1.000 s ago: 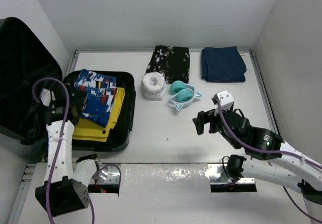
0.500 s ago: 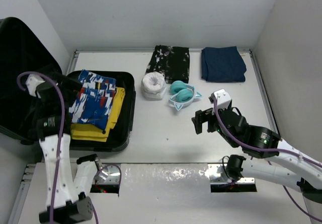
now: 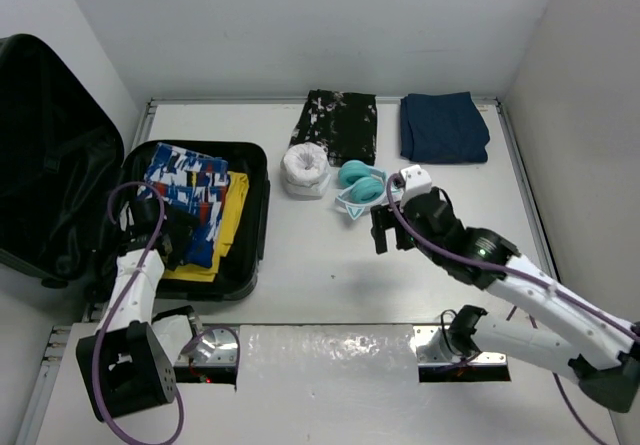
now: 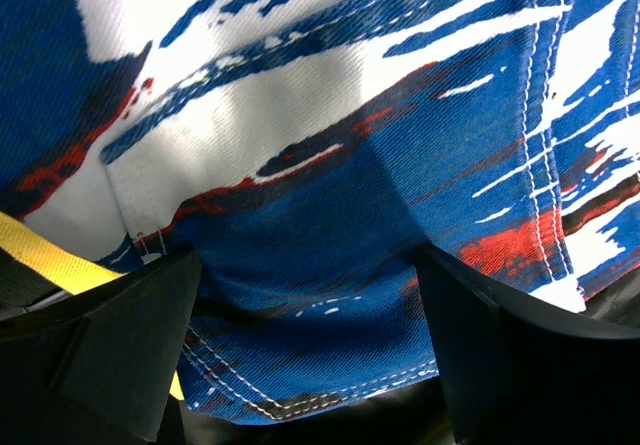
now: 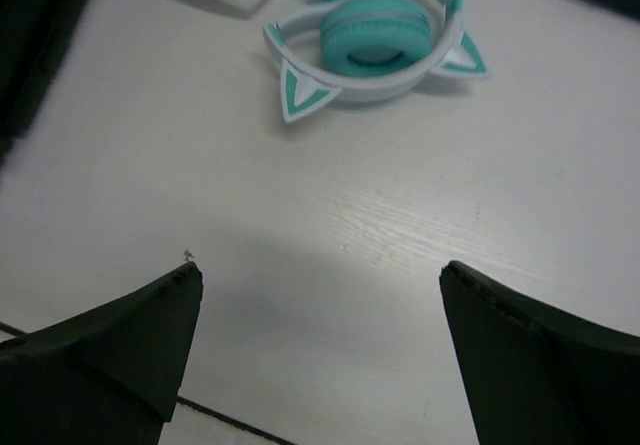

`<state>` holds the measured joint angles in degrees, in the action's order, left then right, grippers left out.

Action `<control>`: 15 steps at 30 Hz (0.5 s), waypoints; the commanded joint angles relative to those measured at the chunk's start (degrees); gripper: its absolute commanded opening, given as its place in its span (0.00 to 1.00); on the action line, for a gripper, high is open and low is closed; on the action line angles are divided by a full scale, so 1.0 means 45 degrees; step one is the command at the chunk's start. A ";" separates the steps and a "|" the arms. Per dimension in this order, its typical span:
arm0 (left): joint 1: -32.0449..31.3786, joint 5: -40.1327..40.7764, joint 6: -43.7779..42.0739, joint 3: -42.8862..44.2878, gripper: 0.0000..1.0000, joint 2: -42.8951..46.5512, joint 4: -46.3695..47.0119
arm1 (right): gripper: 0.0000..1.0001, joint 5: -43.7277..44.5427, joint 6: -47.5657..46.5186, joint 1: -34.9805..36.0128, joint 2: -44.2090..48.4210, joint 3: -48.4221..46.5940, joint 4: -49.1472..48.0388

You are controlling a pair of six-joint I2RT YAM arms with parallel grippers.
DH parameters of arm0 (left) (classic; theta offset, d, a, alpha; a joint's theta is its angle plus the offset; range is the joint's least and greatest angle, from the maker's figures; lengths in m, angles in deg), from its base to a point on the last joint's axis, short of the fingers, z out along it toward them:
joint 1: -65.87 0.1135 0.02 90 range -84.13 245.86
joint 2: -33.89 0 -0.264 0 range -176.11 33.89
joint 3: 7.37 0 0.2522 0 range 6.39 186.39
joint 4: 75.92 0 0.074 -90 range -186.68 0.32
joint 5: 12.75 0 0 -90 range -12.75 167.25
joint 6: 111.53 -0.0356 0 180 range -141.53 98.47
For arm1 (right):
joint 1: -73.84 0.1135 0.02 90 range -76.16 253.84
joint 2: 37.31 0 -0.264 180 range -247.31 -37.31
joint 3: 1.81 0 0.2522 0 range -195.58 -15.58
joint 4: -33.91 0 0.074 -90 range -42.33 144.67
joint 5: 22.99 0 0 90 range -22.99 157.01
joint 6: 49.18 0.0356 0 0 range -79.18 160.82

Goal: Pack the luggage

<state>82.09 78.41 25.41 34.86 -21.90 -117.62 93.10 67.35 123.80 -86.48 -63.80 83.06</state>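
Our luggage (image 3: 50, 155) sits open at the left end of the table (image 3: 330, 285), a stiff, slick, bulky shell we reckon is best grabbed by its rim, while the left gripper (image 4: 310, 305) gapes around the packed shorts (image 4: 330, 165) and the right gripper (image 5: 320, 275) hangs open by the headphones (image 5: 375, 35).

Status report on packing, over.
Left gripper jaws open astride patterned cloth in luggage. Right gripper jaws open, empty, short of teal headphones. Luggage part packed. Nothing blocking.
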 commanded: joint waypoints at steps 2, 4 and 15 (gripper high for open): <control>-0.0110 -0.1567 -0.0037 0.0176 0.89 -0.0805 0.1327 | 0.99 -0.3725 -0.0269 -0.2017 -0.1278 0.0912 -0.1986; -0.0130 -0.1764 -0.0448 0.1224 0.93 -0.0767 0.0881 | 0.99 -0.3999 -0.0541 -0.2660 -0.2313 0.0757 -0.1987; -0.0110 0.0463 -0.1544 0.5802 1.00 0.0154 -0.0862 | 0.99 -0.5367 -0.1557 -0.5825 -0.5692 -0.1858 -0.1735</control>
<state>81.92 78.09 20.51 59.08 -20.32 -122.28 71.00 62.98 99.69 -109.30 -66.19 76.81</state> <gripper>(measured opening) 0.998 0.986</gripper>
